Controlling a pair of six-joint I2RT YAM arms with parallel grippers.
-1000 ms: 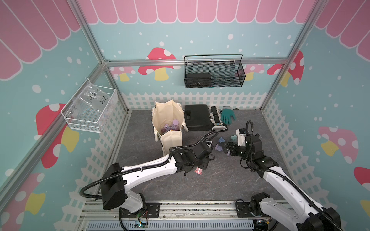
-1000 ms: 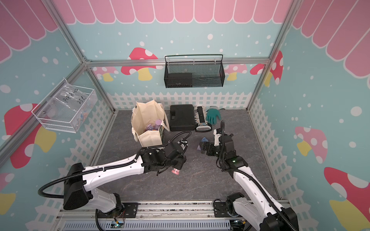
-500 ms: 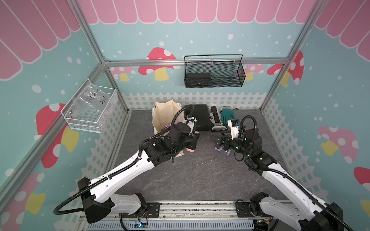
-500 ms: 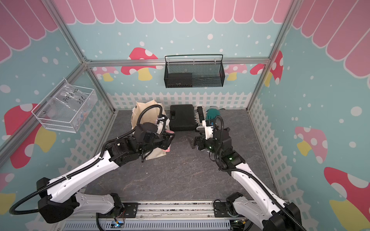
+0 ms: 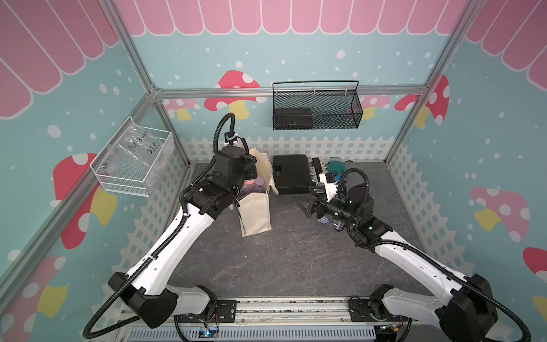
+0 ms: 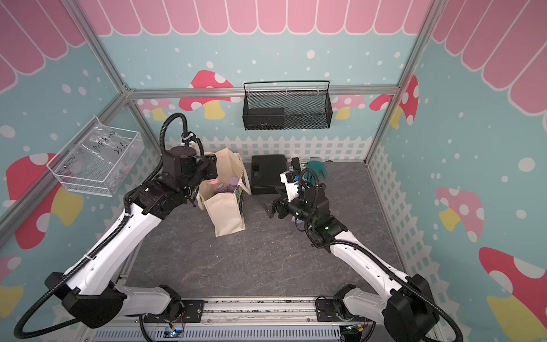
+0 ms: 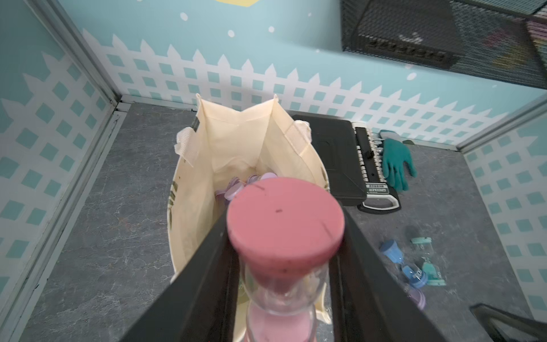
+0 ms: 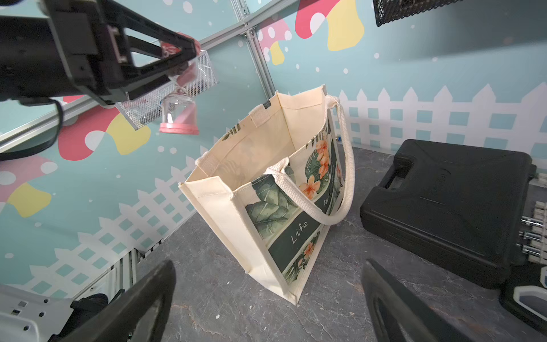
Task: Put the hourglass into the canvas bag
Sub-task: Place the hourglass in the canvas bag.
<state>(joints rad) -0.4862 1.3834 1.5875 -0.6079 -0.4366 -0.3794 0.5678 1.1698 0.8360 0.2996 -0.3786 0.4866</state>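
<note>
The canvas bag (image 5: 256, 213) (image 6: 226, 214) stands upright with its mouth open, and its side panel (image 8: 293, 213) is dark with flowers. My left gripper (image 7: 285, 237) (image 8: 189, 56) is shut on a pink hourglass (image 7: 284, 213) (image 8: 179, 118), which hangs upright above the bag's mouth. Purple hourglasses (image 7: 236, 186) lie inside the bag (image 7: 236, 139). My right gripper (image 5: 309, 200) (image 8: 269, 266) is open and holds nothing. It is high over the floor to the right of the bag and faces it. Blue (image 7: 402, 260), teal (image 7: 426, 257) and purple (image 7: 417, 296) hourglasses lie on the floor beside it.
A flat black hard case (image 5: 291, 173) lies right of the bag by the back fence, with a socket rack (image 7: 370, 160) and a teal glove (image 7: 396, 163) beside it. A black wire basket (image 5: 316, 109) hangs on the back wall, a white wire basket on the left wall.
My left arm has carried the pink hourglass from low over the floor up and back to above the bag's mouth. My right gripper has swung left, away from the loose hourglasses, towards the bag.
</note>
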